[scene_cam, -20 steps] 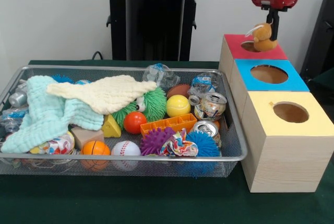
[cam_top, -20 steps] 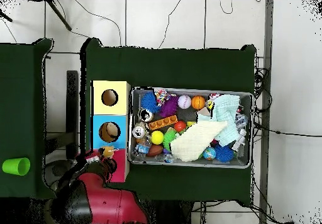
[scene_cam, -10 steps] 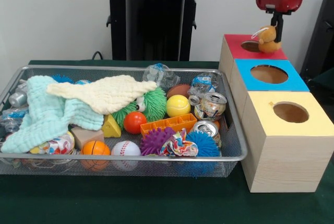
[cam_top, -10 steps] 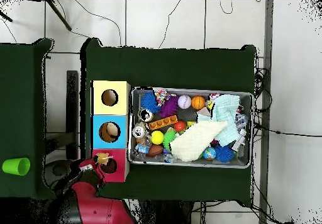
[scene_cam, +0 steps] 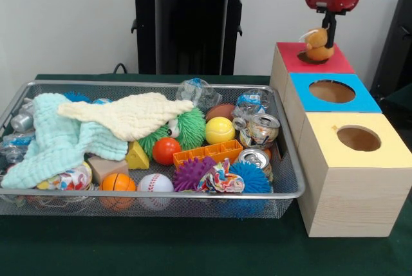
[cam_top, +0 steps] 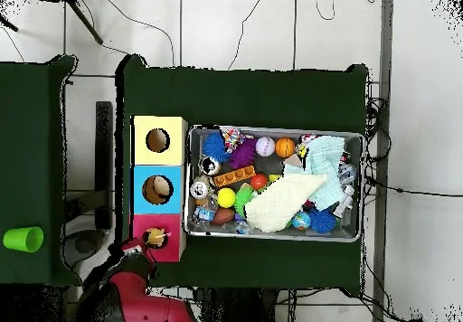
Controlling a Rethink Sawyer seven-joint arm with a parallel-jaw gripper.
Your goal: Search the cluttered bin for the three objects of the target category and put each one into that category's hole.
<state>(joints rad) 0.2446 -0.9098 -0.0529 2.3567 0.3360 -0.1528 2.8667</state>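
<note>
Gripper (scene_cam: 327, 31) clamping plush toy (scene_cam: 317, 44) (over red box (scene_cam: 341, 64))

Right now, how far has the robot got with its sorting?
In hand: the pincer holds a small orange plush toy just above the red box's hole. Possibly done: something already sits inside the blue box's hole. Left: dropping the toy in, then searching the still crowded wire bin.

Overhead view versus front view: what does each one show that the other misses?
Only the overhead view shows the green cup off to the side and something lying inside the blue box's hole. Only the front view shows the boxes' wooden sides. Both show the bin, the cloths and three holed boxes.
</note>
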